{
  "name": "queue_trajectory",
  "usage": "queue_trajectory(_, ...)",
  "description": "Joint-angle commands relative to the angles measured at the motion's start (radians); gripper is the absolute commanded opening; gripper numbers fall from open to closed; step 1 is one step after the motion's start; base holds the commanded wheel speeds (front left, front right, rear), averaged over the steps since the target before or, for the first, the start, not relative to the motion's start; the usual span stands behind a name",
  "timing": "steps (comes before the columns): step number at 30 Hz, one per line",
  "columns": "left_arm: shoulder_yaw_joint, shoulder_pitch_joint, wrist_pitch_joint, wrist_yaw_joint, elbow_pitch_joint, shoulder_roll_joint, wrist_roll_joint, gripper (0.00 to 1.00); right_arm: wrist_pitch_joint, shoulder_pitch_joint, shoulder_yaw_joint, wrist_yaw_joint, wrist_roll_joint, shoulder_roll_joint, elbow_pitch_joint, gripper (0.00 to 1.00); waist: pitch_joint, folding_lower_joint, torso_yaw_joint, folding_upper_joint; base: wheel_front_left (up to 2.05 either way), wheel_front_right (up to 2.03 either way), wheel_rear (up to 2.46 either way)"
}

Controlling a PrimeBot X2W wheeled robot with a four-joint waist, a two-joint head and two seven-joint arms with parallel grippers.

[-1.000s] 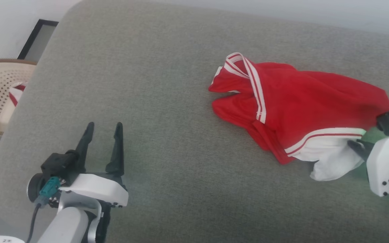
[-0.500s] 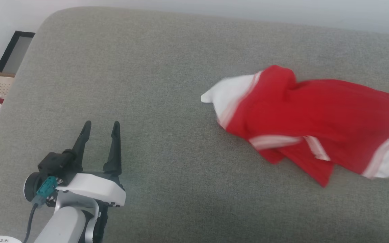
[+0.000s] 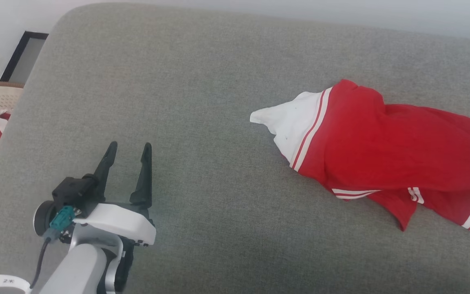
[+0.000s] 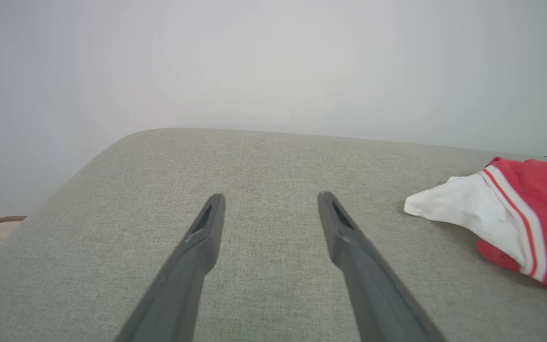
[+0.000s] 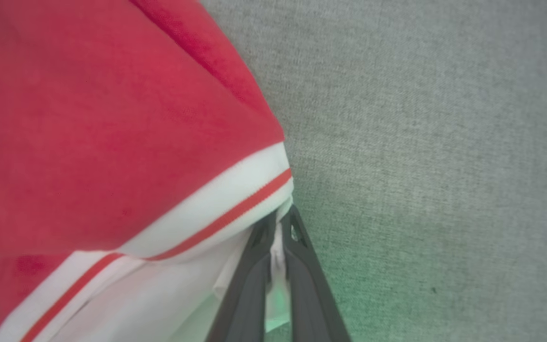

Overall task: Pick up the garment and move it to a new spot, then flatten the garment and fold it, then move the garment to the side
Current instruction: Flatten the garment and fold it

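My right gripper (image 5: pixel 280 219) is clamped on the white sleeve (image 5: pixel 169 285) of the shirt (image 3: pixel 382 139), which lies crumpled at the right of the cushion (image 3: pixel 198 102), while my left gripper (image 3: pixel 129 149) gapes empty, so relocating, flattening and folding all remain.

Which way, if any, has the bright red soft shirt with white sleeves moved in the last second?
Yes: the red shirt slid rightward, away from the grey fabric cushion's left corner.

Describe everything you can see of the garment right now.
The garment is bright red soft cloth with white sleeves edged in red-and-white bands. It lies crumpled across the grey cushion, one white sleeve pointing to the robot's left, the rest running past the head view's right edge. The right gripper is shut on white cloth at the other sleeve.
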Motion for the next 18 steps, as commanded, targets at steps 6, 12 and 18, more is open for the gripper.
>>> queue_trajectory(6,0.005,-0.020,0.039,-0.017,-0.018,0.037,-0.011,1.00,-0.020,-0.044,0.056,0.001,0.003,0.023,0.009,1.00,-0.047,0.0000,-0.043,0.0000,0.00,0.00,0.00)
queue_trajectory(12,0.007,-0.046,0.119,-0.050,-0.062,0.090,-0.041,1.00,-0.084,-0.077,0.084,0.000,-0.012,0.034,-0.055,1.00,-0.091,0.0000,-0.123,0.0000,0.00,0.00,0.00)
queue_trajectory(18,0.009,-0.089,0.200,-0.087,-0.102,0.123,-0.076,1.00,-0.218,-0.095,0.074,0.000,-0.051,0.064,-0.131,1.00,-0.115,0.0000,-0.204,0.0000,0.00,0.00,0.00)
